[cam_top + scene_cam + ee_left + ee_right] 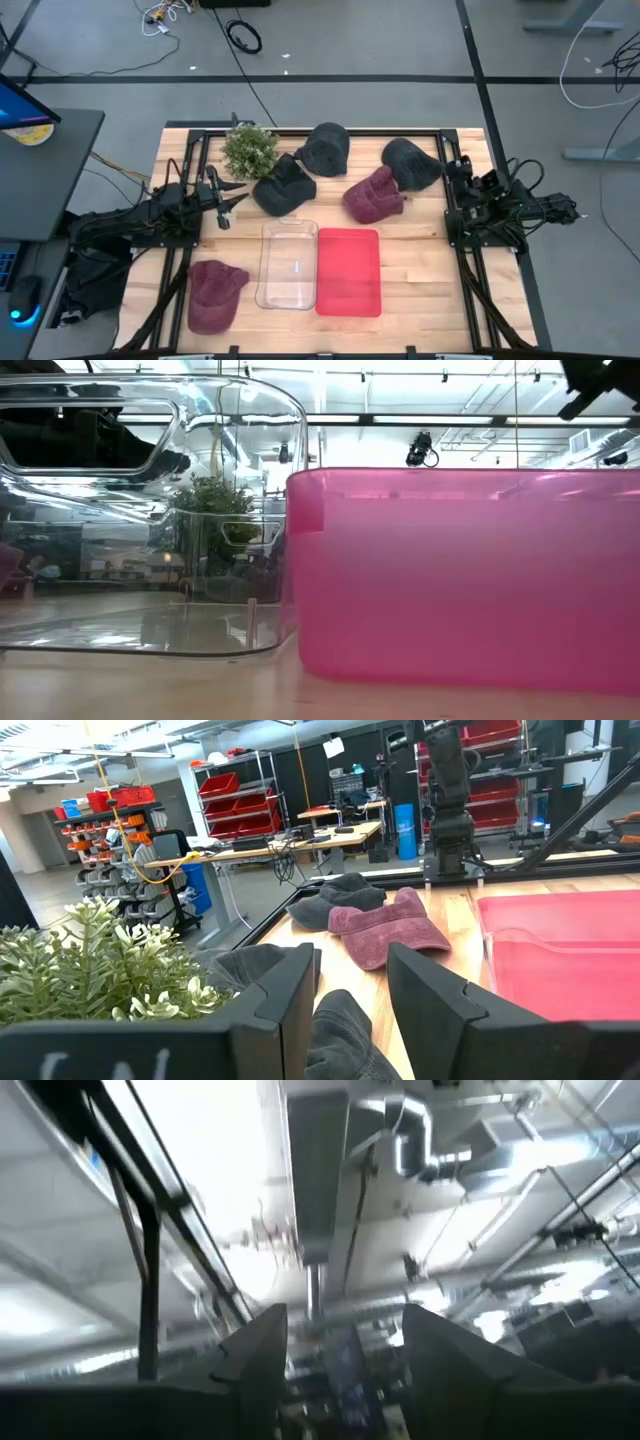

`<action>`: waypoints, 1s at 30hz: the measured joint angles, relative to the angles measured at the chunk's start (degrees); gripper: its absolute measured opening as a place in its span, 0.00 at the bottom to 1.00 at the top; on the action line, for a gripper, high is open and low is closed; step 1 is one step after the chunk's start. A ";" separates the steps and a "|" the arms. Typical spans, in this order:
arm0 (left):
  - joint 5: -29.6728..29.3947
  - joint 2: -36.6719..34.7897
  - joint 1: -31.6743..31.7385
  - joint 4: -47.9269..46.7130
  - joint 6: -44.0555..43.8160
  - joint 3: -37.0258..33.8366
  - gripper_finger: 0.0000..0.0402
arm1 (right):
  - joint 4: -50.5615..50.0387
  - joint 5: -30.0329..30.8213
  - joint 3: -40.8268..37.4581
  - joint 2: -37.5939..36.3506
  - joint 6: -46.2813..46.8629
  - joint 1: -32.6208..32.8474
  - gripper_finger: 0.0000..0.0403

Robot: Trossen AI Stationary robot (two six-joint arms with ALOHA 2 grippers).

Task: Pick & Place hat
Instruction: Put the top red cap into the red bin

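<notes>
five hats out on the bench, all soft, floppy cloth with curved brims. three dark grey hats run across the far half: one [285, 186] slumped just beside the plant, one [325, 148] behind it near the far edge, one [411, 163] over by the right arm's frame. a maroon hat [374, 196] is crumpled right against that third grey one, and a second maroon hat [214, 295] lies alone at the near left, brim pointing to the clear bin.

the clear bin [288, 264] is glossy see-through plastic, rounded corners, standing side by side with the pink bin [349, 271], a frosted rectangular tub; their long walls are touching or very nearly. both sit mid-bench toward the near edge. the potted plant [248, 149] is bushy, pale green leaves, at the far left.

the left claw [225, 207] hangs just left of the nearest grey hat, fingers parted, nothing between them; from its wrist the grey cloth shows right under the dark, flat-faced fingers [290, 1000]. the right claw [340, 1370] is moving at the bench's right edge, tipped up at the ceiling, fingers apart and bare.

the bench [420, 270] is pale wood planking in a black rail frame. open wood lies right of the pink bin and along the near edge; the far strip is crowded with hats.

no readable writing on the hats or bins.
</notes>
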 joint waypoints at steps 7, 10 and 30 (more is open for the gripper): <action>0.00 0.01 -0.01 0.00 -0.01 -0.01 0.33 | 9.44 0.00 0.00 0.00 -3.68 -0.01 0.51; 0.02 0.01 0.01 0.00 -0.01 0.00 0.33 | 12.83 0.01 0.00 0.00 -4.92 -0.01 0.51; 0.02 -0.01 0.01 0.00 -0.01 0.00 0.33 | 12.14 -0.02 3.85 -0.02 -2.06 -0.01 0.51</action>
